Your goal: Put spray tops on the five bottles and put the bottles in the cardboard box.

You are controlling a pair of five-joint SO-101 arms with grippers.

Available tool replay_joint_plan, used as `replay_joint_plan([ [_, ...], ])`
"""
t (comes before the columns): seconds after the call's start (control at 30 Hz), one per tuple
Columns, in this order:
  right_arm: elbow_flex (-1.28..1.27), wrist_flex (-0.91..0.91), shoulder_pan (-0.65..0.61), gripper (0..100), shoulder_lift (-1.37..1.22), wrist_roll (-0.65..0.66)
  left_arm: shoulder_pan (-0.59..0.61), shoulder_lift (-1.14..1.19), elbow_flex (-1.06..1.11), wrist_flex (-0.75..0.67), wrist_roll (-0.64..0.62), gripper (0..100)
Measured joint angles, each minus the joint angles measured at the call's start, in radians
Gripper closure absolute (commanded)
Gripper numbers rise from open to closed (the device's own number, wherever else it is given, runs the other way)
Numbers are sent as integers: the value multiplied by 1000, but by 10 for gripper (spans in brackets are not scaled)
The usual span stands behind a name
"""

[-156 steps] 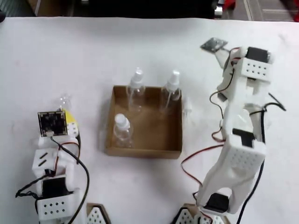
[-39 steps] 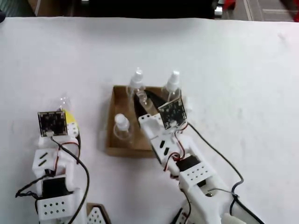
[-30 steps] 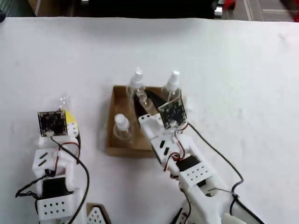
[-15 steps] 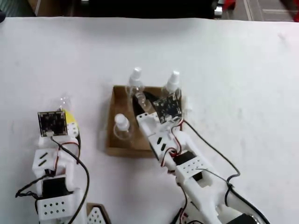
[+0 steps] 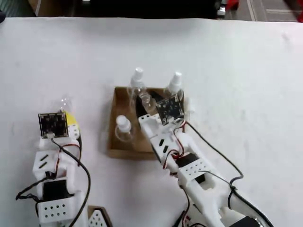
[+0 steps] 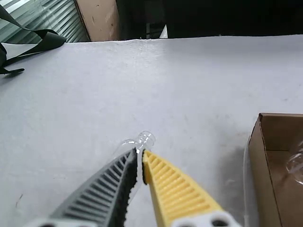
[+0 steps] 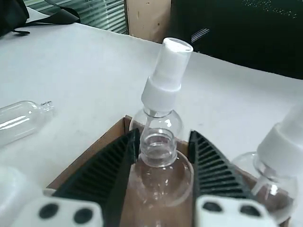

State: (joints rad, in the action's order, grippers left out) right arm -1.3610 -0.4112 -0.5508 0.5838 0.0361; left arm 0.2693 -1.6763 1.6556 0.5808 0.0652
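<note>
Nearest us, on the left of the table [image 5: 246,71], the left hand [image 6: 140,152] is sitting low with its grey and yellow fingers pressed almost together. A clear capless bottle [image 6: 145,139] is lying on its side, poking out just past the tips. Moving right, the right hand [image 7: 163,137] is reaching into the cardboard box [image 5: 124,152] and holding its fingers apart around the neck of an upright open-necked bottle [image 7: 161,175]. It's getting tight in there: a near capped bottle [image 5: 124,128] is standing by the left wall, and a far-left capped bottle [image 5: 137,84] and far-right capped bottle [image 5: 174,87] are crowding the far wall. A loose spray top [image 5: 190,107] is lying just outside the right wall. Beyond, bare table is running to the far edge.
</note>
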Motion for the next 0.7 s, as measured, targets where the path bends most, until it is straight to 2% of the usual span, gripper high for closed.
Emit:
replay_joint_plan([
  [0.2, -21, 31, 0, 825, 84, 0, 0, 0, 0, 0, 0, 973],
  [0.57, -46, 195, 2, 824, 334, 0, 0, 0, 0, 0, 0, 973],
  [0.7, -46, 250, 54, 825, 477, 0, 0, 0, 0, 0, 0, 973],
])
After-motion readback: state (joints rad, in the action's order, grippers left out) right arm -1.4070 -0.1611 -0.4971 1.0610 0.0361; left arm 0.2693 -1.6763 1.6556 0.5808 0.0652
